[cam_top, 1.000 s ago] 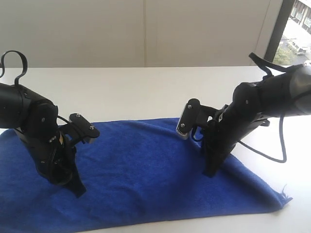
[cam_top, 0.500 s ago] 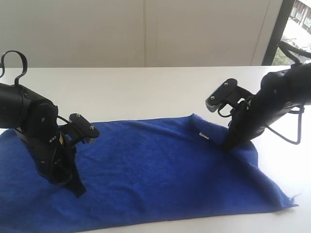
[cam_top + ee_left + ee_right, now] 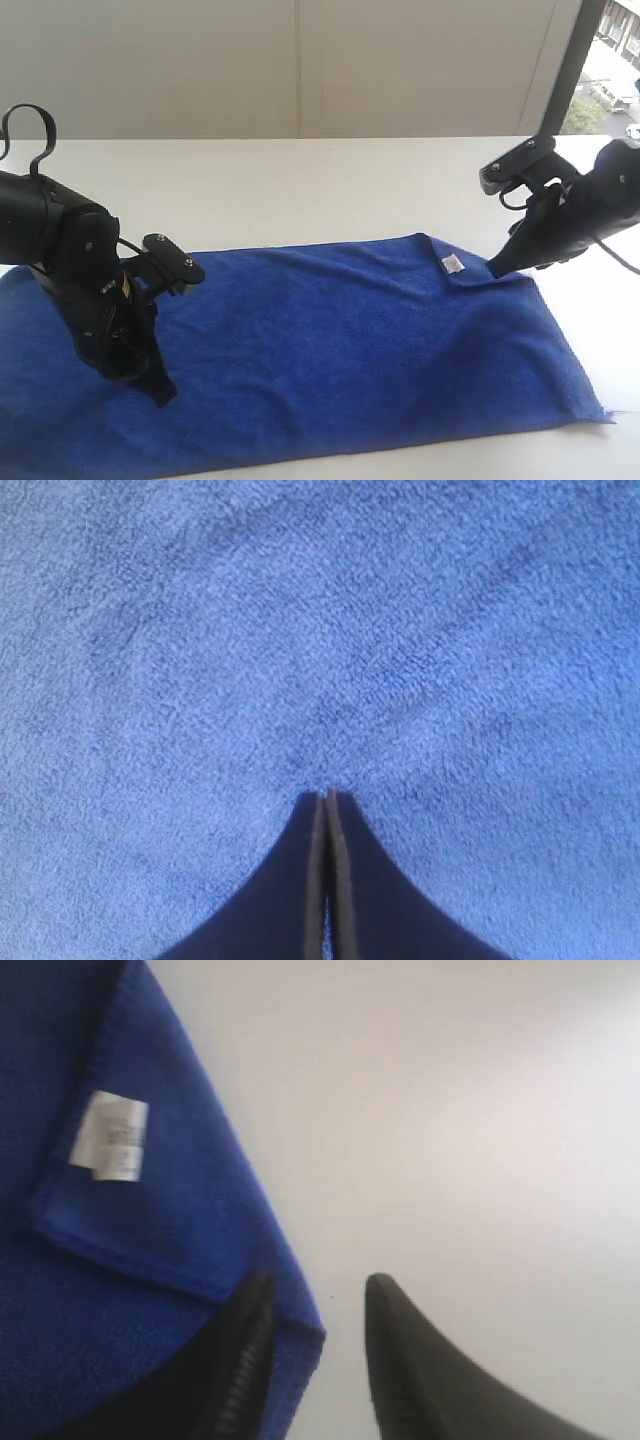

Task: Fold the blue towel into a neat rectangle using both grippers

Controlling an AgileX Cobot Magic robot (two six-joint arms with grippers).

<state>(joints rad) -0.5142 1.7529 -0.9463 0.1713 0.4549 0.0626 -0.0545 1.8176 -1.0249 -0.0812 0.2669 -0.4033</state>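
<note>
Worktop (image 3: 300,190) carrying a blue towel (image 3: 340,340) that is lying spread flat along its near edge, with one gripper down on the cloth and one at the cloth's far right corner.

Nearest, toward the worktop's near left corner, the left gripper (image 3: 160,388) is pressing its tips down onto the blue towel, jaws lying tight together against the pile. Further back and to the right, the right gripper (image 3: 497,268) is sitting at the towel's far right corner with its jaws standing apart. One finger (image 3: 240,1350) is lying over the stitched edge and the other over bare worktop; whether the tips are touching the cloth I cannot tell. A small white tag (image 3: 452,264) is showing just beside that corner. Beyond, bare worktop is running back to a pale wall (image 3: 300,60).
</note>
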